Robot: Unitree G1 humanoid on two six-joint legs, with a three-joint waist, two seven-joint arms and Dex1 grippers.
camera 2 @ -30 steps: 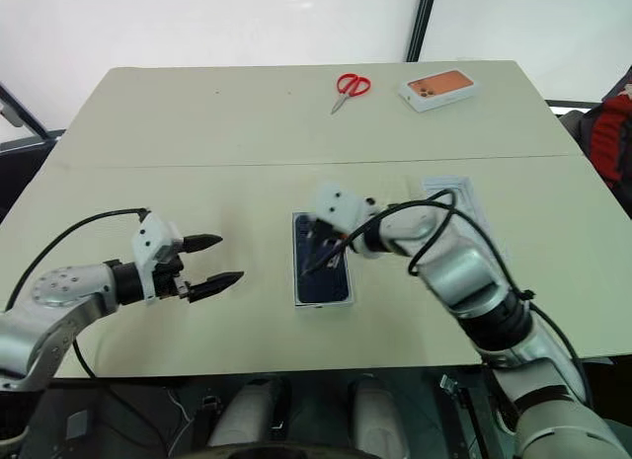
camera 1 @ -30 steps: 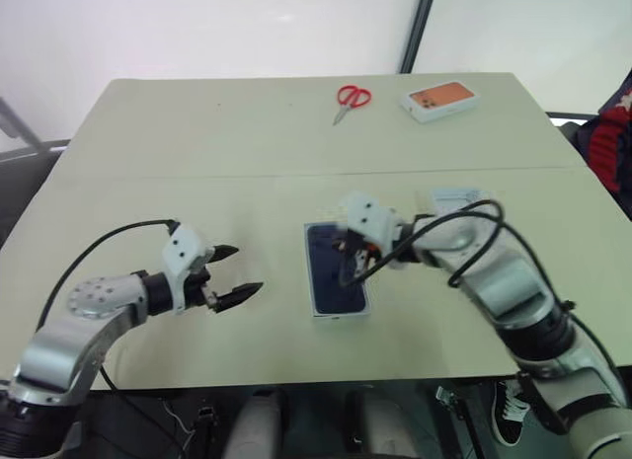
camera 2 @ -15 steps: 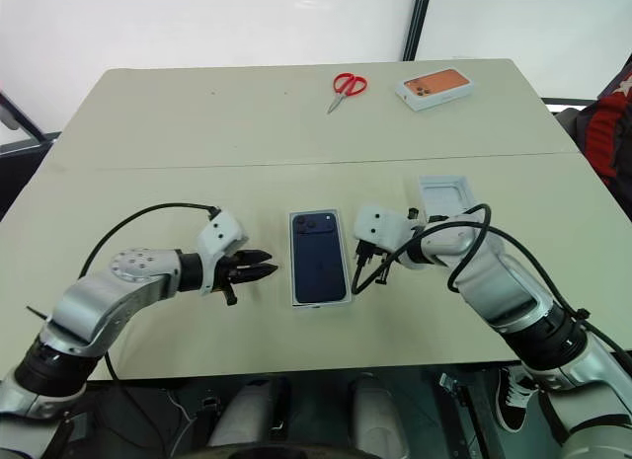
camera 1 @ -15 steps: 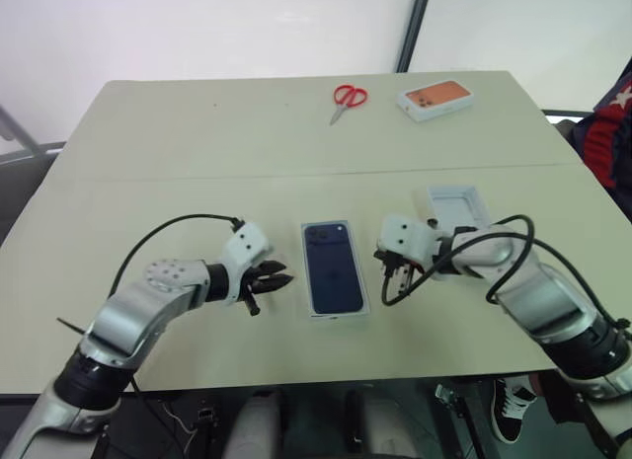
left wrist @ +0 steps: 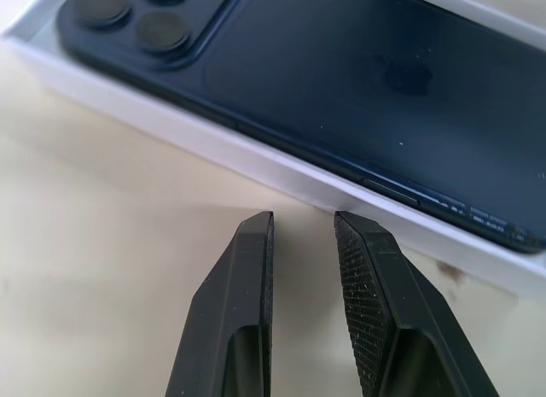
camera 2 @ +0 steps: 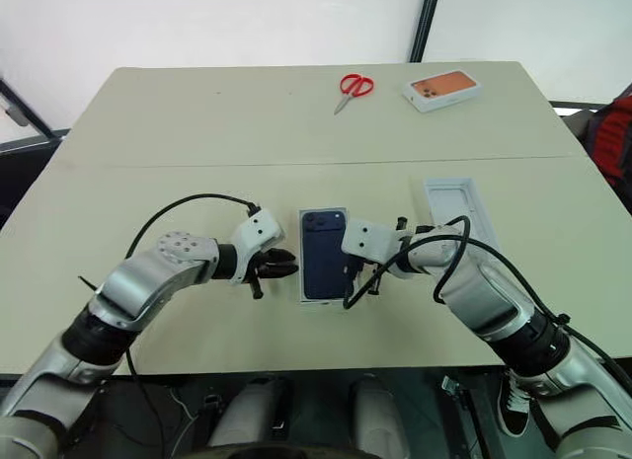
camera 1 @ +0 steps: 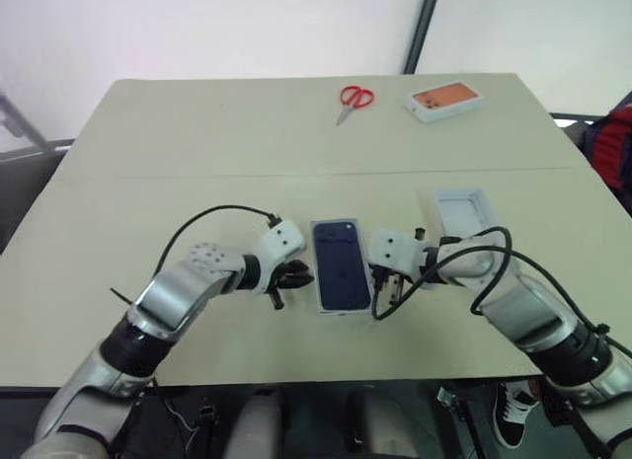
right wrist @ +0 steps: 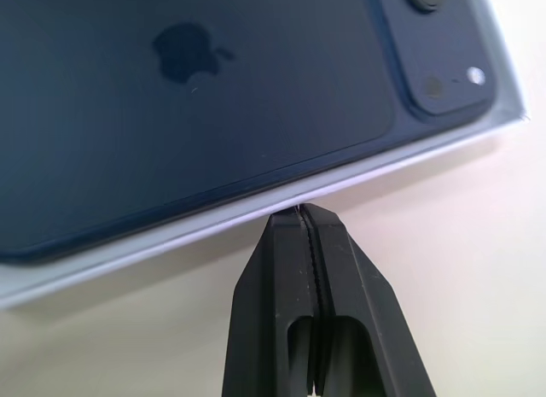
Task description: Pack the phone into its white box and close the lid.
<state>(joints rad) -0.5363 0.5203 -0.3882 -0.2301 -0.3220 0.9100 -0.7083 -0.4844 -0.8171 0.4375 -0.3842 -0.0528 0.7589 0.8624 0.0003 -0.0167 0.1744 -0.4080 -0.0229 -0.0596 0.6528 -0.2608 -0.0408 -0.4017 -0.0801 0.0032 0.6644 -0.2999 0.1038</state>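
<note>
Both tools flank phone (camera 1: 341, 264) w/ lid (right wrist: 171, 235) off; right (right wrist: 304, 211) pinched.

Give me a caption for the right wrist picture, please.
Shut right gripper touching the rim of the white box, where the navy phone lies back up.

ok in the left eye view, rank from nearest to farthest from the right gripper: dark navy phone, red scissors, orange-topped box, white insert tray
1. dark navy phone, just left of the right gripper
2. white insert tray, right, slightly behind
3. orange-topped box, far right
4. red scissors, far centre; nearly tied with the box
</note>
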